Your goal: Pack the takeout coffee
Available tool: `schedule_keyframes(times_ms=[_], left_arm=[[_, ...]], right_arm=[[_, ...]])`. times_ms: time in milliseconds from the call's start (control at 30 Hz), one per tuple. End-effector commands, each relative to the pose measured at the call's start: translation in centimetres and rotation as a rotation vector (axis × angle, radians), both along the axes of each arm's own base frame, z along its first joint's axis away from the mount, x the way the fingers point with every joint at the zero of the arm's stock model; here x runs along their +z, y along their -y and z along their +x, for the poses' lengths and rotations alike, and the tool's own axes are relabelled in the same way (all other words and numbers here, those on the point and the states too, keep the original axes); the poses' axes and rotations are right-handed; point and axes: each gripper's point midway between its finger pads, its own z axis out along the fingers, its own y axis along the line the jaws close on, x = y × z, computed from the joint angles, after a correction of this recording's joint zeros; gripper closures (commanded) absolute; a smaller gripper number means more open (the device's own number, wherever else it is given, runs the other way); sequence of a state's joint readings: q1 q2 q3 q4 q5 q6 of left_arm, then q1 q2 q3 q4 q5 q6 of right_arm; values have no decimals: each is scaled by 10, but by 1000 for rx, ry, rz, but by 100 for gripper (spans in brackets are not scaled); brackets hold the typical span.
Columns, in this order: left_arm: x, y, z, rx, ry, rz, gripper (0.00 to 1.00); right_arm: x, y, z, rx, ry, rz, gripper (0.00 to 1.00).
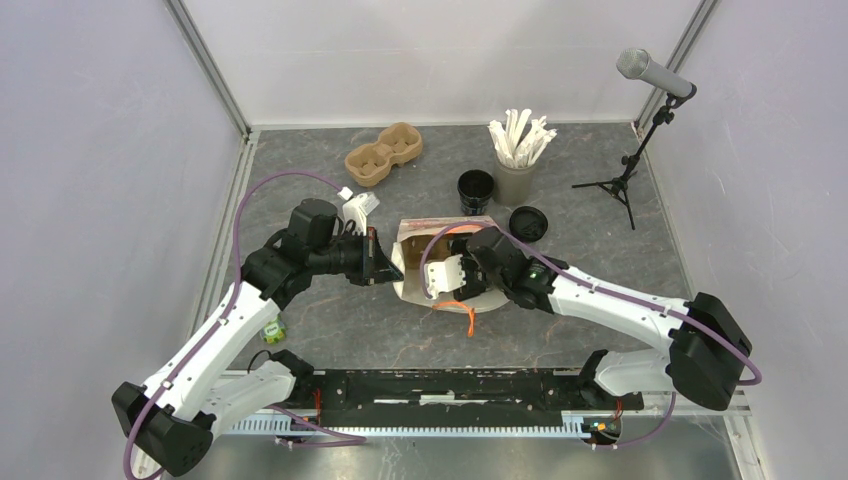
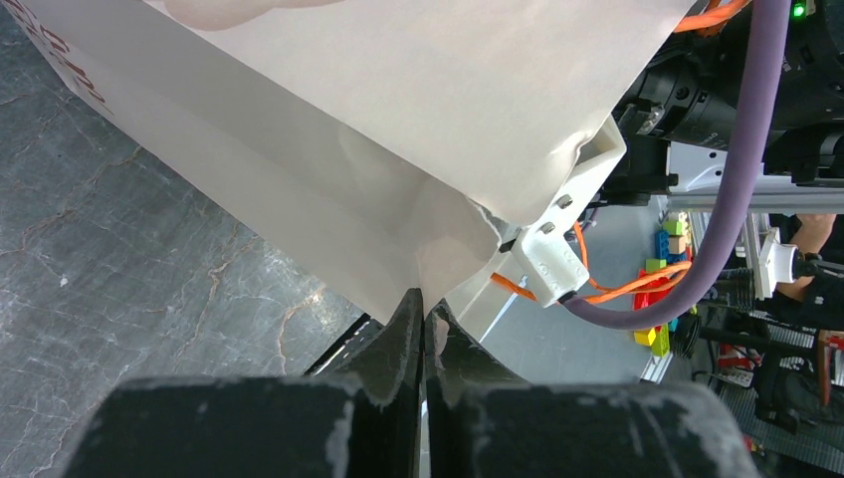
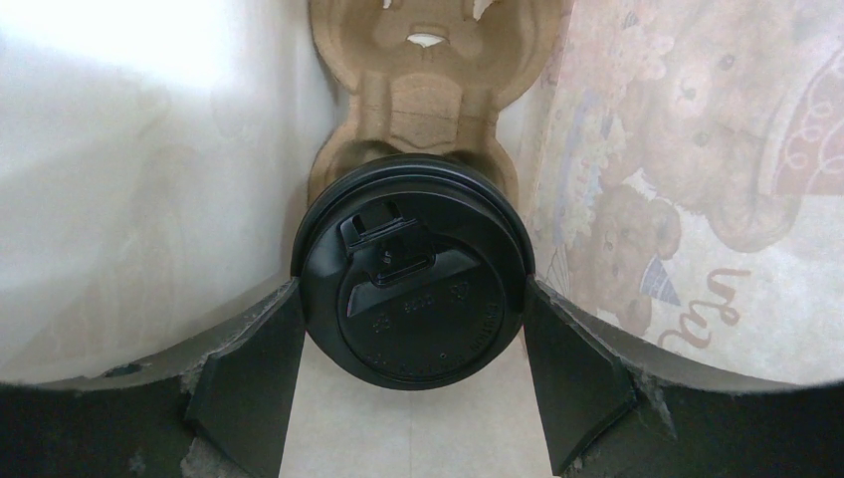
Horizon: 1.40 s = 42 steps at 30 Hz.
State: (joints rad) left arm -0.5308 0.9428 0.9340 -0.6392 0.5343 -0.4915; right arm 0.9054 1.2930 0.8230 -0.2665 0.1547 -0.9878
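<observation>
Coffee (image 3: 413,289) gripped in R end effector (image 3: 413,304); bag (image 3: 129,179) tight both sides.

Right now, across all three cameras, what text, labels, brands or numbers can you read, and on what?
Nothing reads clearly enough to quote.
Coffee lid: raised lettering, too faint to read.
Bag, outer face: red letters at the picture's edge, cut off and unreadable.
Bag, inner wall in the right wrist view: curly script beside a bear print, showing through the paper, illegible.
</observation>
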Motion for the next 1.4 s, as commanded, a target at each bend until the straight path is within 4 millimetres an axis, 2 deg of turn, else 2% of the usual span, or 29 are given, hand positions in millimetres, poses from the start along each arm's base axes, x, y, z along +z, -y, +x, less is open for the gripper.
schedule_keyframes(times_ms=[0, 1367], left_arm=[[7, 5, 0, -33, 30, -31, 95], [16, 17, -3, -99, 11, -69, 92]], right_arm=[[-10, 3, -5, -9, -28, 11, 39], [-36, 19, 2, -82, -75, 13, 38]])
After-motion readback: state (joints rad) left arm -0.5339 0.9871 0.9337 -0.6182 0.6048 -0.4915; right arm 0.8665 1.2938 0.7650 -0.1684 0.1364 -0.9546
